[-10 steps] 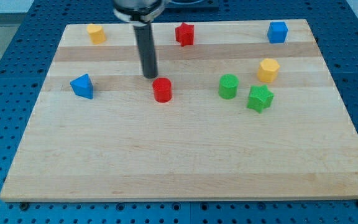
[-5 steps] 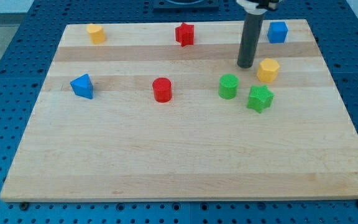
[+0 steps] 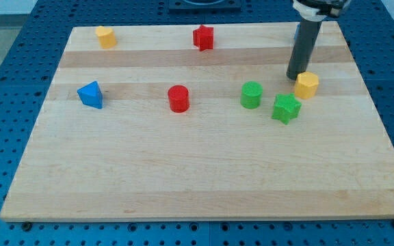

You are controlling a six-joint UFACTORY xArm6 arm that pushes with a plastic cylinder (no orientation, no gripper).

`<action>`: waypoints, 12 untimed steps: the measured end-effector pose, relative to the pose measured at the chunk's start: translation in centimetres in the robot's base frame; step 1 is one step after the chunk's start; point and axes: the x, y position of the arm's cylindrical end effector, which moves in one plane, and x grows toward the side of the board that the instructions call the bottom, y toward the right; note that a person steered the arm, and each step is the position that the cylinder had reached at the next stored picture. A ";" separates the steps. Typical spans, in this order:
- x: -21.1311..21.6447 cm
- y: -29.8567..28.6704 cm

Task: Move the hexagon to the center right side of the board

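Camera view, read from the view's left: a blue triangular block, a red cylinder, a green cylinder and a green star, then the yellow hexagon on the right half of the board. My tip sits at the hexagon's upper-left edge, seemingly touching; being a bare rod, it grips nothing. I'd push gently rightward and slightly down, centred behind the block so it can't slip aside

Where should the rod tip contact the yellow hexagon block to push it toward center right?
Press its upper-left face, coming from the view's top left. My tip already sits there against the yellow hexagon block; the flat side face takes a push right and slightly down.
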 end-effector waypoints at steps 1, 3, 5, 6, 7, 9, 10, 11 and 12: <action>0.1 0.5; 0.3 0.5; 0.9 0.8; 0.9 0.8; 0.6 0.8; 0.1 -2.4; 0.8 -4.0; 2.1 -4.3; 3.5 -4.3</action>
